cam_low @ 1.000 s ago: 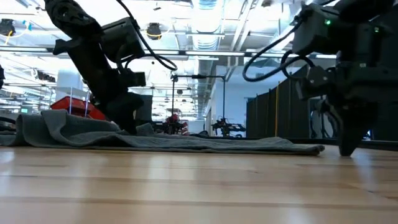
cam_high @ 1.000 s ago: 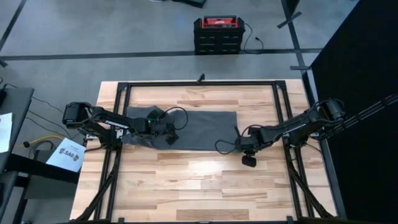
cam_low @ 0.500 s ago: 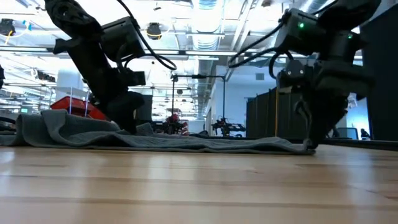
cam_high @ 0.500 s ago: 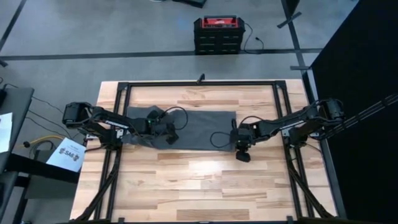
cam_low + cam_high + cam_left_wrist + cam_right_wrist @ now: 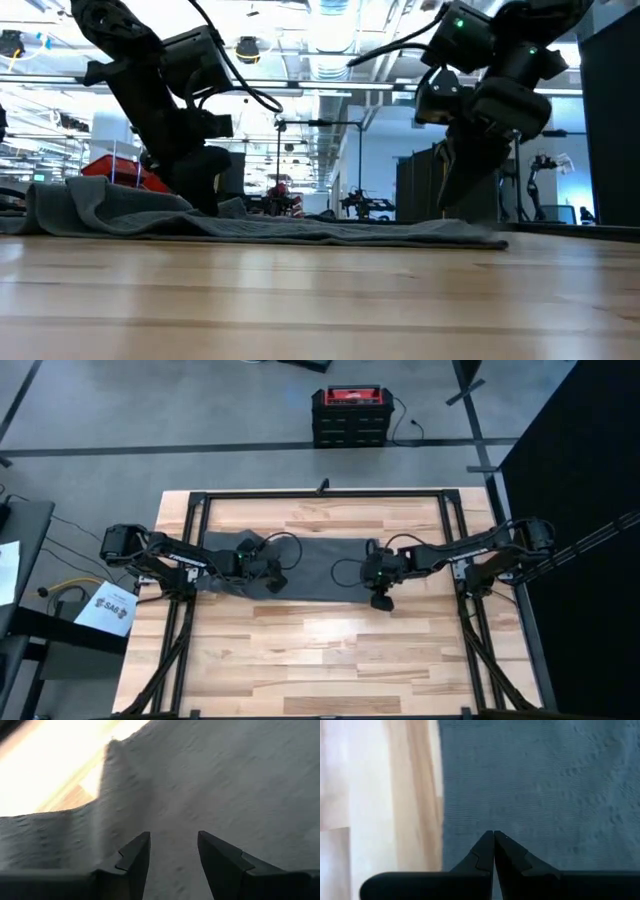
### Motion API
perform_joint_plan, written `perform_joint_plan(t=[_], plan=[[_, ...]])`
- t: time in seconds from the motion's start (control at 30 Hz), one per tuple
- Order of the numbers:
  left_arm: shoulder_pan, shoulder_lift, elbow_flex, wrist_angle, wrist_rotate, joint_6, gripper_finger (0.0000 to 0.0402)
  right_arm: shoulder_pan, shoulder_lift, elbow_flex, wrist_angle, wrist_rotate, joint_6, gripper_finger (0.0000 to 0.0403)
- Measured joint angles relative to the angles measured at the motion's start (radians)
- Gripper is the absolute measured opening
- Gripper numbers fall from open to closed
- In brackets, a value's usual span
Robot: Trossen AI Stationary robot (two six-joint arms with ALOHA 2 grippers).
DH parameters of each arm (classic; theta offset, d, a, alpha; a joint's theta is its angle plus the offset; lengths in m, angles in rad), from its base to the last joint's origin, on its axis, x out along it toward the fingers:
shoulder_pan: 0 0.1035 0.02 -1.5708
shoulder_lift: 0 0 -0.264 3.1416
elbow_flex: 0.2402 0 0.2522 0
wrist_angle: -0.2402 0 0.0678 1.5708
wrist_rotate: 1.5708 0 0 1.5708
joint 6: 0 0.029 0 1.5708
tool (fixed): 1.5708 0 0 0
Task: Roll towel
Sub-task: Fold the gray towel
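Now both grippers sit over the grey towel (image 5: 320, 560) on the wooden table (image 5: 330, 660).
Left gripper (image 5: 172, 852), fingers parted, rests on its bunched left end; right gripper (image 5: 494, 840), fingers pressed together, is above its right edge.

The left arm reached in from the left side of the desk (image 5: 300, 660), stretched low toward the middle, with its gripper (image 5: 172, 852) down at the towel (image 5: 320, 565) and its jaws standing apart. The right arm extended from the right side, elbow bent, wrist angled downward. Its gripper (image 5: 493, 842) hung over the towel's right end, near that edge, with the jaws pressed together, the tips meeting in a point.
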Motion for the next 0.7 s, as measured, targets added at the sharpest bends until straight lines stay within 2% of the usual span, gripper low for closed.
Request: perform_joint_plan(t=[0.17,0.3,0.43,0.57,0.7], plan=[[-0.042,0.007,0.000,0.236,0.123,0.064,0.0153,-0.007,0.000,0.000,-0.020,0.001,-0.002,0.0000],[-0.100,0.007,0.001,0.453,0.223,0.156,0.0153,0.028,-0.025,0.000,-0.200,0.001,0.085,0.0000],[-0.142,0.007,0.001,0.564,0.271,0.215,0.0153,0.099,-0.037,-0.003,-0.349,0.001,0.239,0.0000],[-0.161,0.050,0.000,0.617,0.284,0.244,0.0153,0.161,-0.013,-0.047,-0.306,-0.014,0.315,0.0000],[-0.161,0.128,0.002,0.714,0.315,0.259,0.0153,0.163,0.016,-0.071,-0.215,-0.016,0.308,0.0000]])
